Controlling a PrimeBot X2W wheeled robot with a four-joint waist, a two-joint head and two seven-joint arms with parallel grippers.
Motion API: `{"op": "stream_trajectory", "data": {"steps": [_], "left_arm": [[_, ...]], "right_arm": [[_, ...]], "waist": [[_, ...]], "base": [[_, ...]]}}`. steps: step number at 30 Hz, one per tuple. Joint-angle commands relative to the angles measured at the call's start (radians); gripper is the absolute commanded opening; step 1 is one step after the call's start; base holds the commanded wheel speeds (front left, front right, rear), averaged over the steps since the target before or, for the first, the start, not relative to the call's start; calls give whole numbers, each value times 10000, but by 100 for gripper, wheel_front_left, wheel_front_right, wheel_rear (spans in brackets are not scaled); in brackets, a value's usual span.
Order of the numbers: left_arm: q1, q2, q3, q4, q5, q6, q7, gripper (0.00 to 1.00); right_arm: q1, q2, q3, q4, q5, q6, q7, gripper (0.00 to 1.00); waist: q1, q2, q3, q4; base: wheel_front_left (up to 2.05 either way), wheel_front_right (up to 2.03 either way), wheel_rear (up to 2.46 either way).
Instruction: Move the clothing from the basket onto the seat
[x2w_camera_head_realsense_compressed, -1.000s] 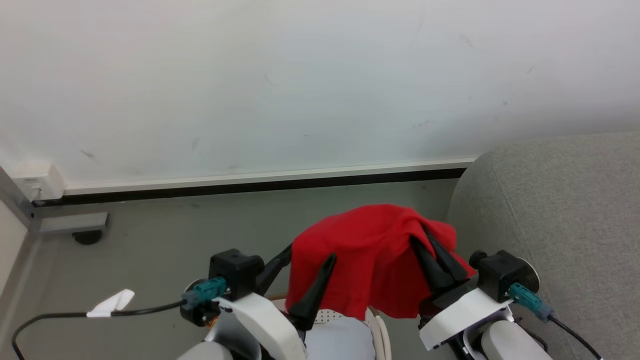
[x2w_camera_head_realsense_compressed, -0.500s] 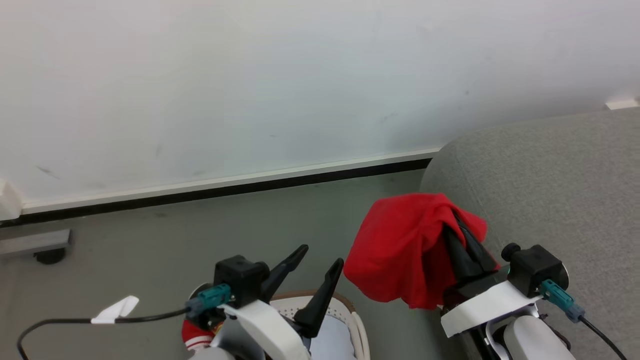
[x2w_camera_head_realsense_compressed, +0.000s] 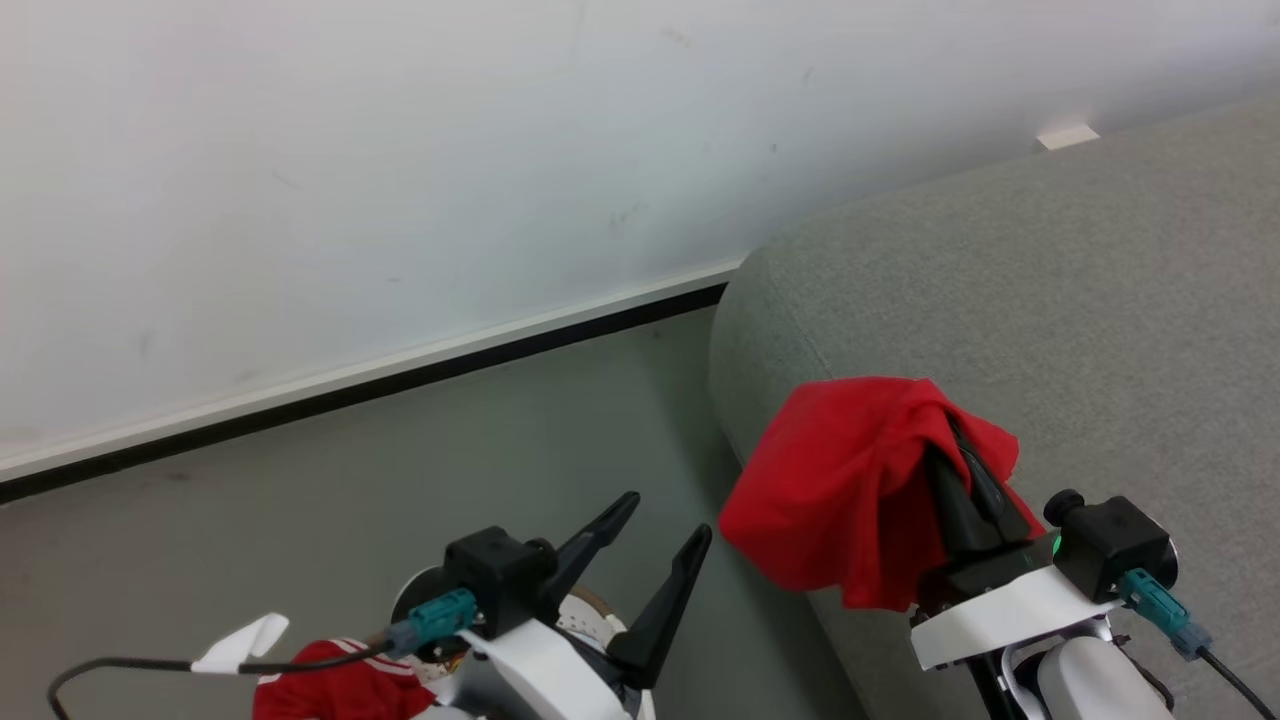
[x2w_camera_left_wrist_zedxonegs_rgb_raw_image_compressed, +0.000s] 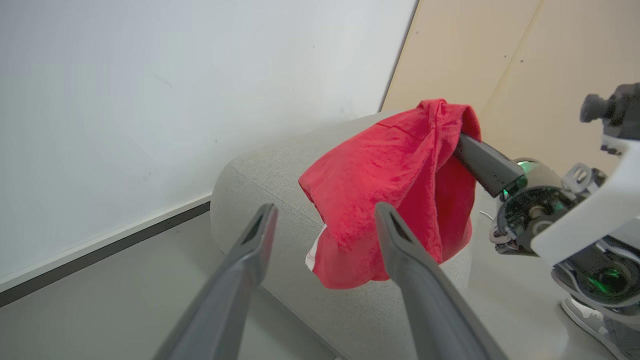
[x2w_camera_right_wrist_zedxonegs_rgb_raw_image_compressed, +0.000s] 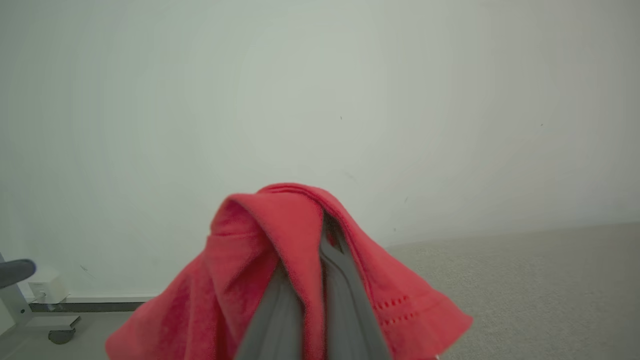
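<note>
Head view: my right gripper (x2w_camera_head_realsense_compressed: 958, 470) is pressed together on a red garment (x2w_camera_head_realsense_compressed: 850, 480), its two dark fingers nearly touching, with a fold of the cloth caught between them and the tips buried in it. The garment drapes over the fingers and hangs in loose folds to their left. It is held at the rounded corner of the seat (x2w_camera_head_realsense_compressed: 1050, 300), a light grey woven sofa. The cloth overlaps the corner's edge, part of it before the upholstery and part before the grey floor (x2w_camera_head_realsense_compressed: 420, 450). I cannot tell whether the lower hem touches the seat. My left gripper (x2w_camera_head_realsense_compressed: 668, 514) is spread wide and pinches nothing, its fingers pointing up and to the right, near the garment but apart from it. Just below it, a small stretch of the basket (x2w_camera_head_realsense_compressed: 590, 608) shows beside my pale forearm, white with small holes and a brown rim. A second red garment (x2w_camera_head_realsense_compressed: 330, 690) with thin white stripes lies at the lower left edge, partly hidden by the arm and its black cable (x2w_camera_head_realsense_compressed: 120, 665). Whether it lies inside the basket I cannot tell. Left wrist view: the held garment hangs in front of the seat's corner, a strip of white showing at its lower edge. Right wrist view: the red fold runs up between my two fingers, with the white wall (x2w_camera_head_realsense_compressed: 400, 150) behind and the seat at the lower right.
</note>
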Motion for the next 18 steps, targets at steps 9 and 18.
{"op": "stream_trajectory", "data": {"steps": [9, 18], "left_arm": [[-621, 261, -237, -379, 576, -332, 14, 100], [-1981, 1256, -69, -1223, 1237, -924, 528, 100]], "right_arm": [[-470, -12, -1732, -549, -512, -21, -1, 0], [-3111, -42, -4289, -214, -1569, -21, 1, 0]], "waist": [[0, -1, 1829, -609], [0, -1, 4874, -36]], "base": [[0, 0, 0], [0, 0, 0]]}}
